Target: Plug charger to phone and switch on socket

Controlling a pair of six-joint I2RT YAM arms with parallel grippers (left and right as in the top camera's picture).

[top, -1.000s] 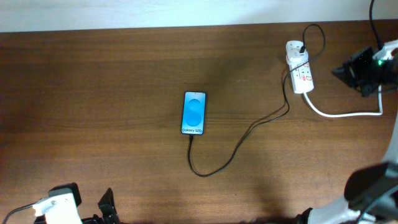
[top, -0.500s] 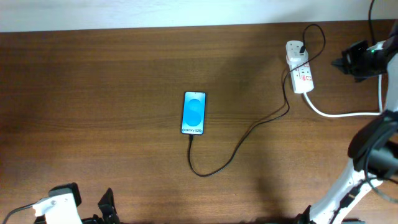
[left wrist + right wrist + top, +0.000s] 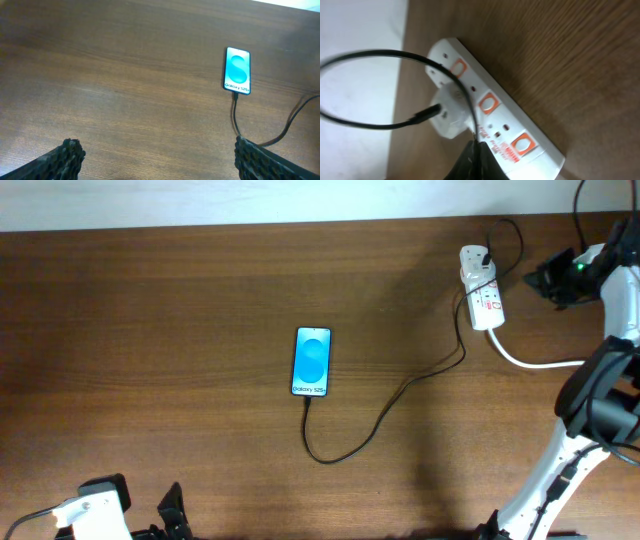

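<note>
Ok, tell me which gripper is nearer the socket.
Right. The right gripper, shut, is close beside the socket at the far right of the table; the left gripper, open, is at the near left edge, beyond the phone.

The phone (image 3: pixel 312 362) lies flat and face up near the centre of the surface (image 3: pixel 150 330), long axis 12 to 6 o'clock, its blue screen lit. The charger (image 3: pixel 385 408), a thin black cable, meets the phone's 6 o'clock edge, loops at 5 o'clock, then runs toward 2 o'clock. The socket (image 3: pixel 482 288), a white strip with three red-marked switches, lies at 2 o'clock from the phone. A white adapter sits in its middle outlet with the cable attached. Switch positions cannot be determined. A thick white cord exits its 6 o'clock end.
</note>
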